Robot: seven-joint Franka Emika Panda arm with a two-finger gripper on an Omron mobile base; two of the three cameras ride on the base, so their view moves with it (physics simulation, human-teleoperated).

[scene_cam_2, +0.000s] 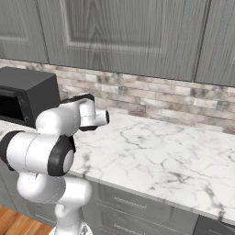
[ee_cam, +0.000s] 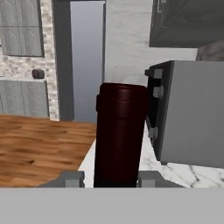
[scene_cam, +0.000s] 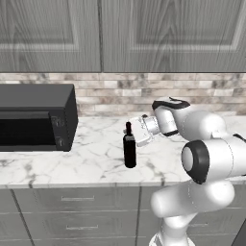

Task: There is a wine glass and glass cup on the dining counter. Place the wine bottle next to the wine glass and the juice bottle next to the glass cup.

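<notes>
Robot gripper (scene_cam: 136,136) has its jaws closed around the neck of a slim black glass wine bottle (scene_cam: 129,153); likely rigid, slippery, bottom-heavy, breakable.

In the left base view the microwave (scene_cam: 36,117) is cut off by the left edge, and the gripper's (scene_cam: 136,135) fingertips are too small to tell from the wine bottle (scene_cam: 129,148). In the hand view the wine bottle's (ee_cam: 119,135) lower part is cut off, and whether the fingertips (ee_cam: 70,178) touch it cannot be told.
</notes>
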